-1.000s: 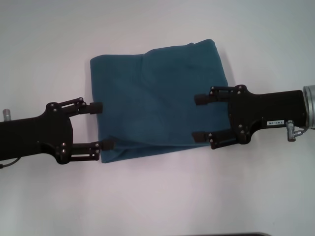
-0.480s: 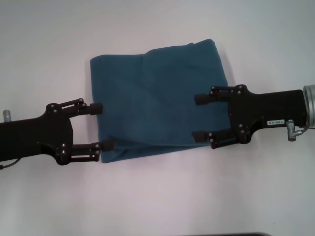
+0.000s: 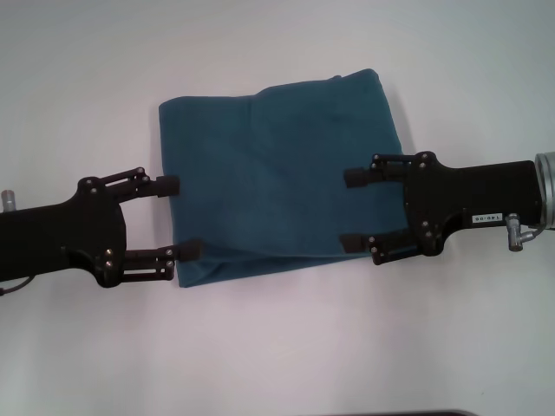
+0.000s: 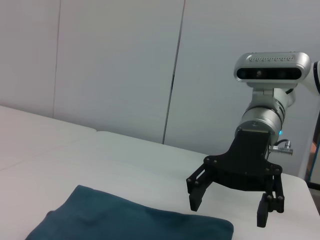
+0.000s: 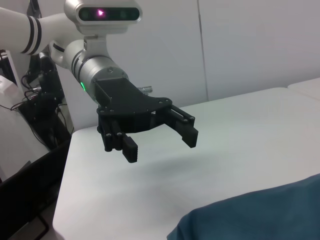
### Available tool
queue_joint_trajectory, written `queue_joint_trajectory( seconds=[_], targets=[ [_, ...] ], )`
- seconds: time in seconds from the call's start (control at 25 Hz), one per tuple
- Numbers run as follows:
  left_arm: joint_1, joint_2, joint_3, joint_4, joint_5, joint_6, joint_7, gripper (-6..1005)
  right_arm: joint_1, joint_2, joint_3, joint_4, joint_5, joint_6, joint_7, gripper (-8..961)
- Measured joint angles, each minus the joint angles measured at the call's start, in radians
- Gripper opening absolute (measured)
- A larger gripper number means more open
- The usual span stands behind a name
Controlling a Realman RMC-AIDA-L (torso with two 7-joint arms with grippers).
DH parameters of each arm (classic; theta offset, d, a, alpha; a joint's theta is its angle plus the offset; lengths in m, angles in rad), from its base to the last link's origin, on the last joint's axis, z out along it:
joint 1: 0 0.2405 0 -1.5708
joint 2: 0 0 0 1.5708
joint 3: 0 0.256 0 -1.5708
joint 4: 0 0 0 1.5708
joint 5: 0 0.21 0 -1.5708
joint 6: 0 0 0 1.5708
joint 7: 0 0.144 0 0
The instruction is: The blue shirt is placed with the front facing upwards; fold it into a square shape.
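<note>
White table [image 3: 277, 347] fills the head view, bare apart from the cloth. At nine o'clock the left hand [image 3: 178, 218] hangs open, its fingertips at the cloth's left edge. At centre lies the blue shirt [image 3: 277, 182], already folded into a rough square with layered edges at six o'clock. At three o'clock the right hand [image 3: 355, 211] hovers open over the right edge. Soft, light and limp, it likely needs pinching through all layers at corners.

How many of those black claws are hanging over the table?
2. The left claw is open at the left edge of the folded blue shirt. The right claw is open over the shirt's right part. None seems hidden.
</note>
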Motion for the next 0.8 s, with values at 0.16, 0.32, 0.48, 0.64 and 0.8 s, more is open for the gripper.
queue_joint_trajectory(
  seconds=[0.16,0.32,0.48,0.64,0.8],
  targets=[
    [0.000,0.000,0.001,-0.001,0.000,0.000,0.000,860,0.000,0.000,0.000,0.000,-0.001,0.000,0.000,921],
    [0.000,0.000,0.002,0.002,0.000,0.000,0.000,860,-0.002,0.000,0.000,0.000,-0.002,0.000,0.000,922],
    [0.000,0.000,0.000,0.006,0.000,0.000,0.000,860,-0.002,0.000,0.000,0.000,-0.002,0.000,0.000,922],
    [-0.002,0.001,0.000,0.007,0.000,0.000,0.000,860,-0.001,0.000,0.001,0.004,-0.001,0.004,0.000,922],
    [-0.029,0.000,-0.023,0.010,-0.048,-0.043,-0.108,859,0.007,0.002,0.047,0.019,0.049,0.042,0.017,922]
  ],
)
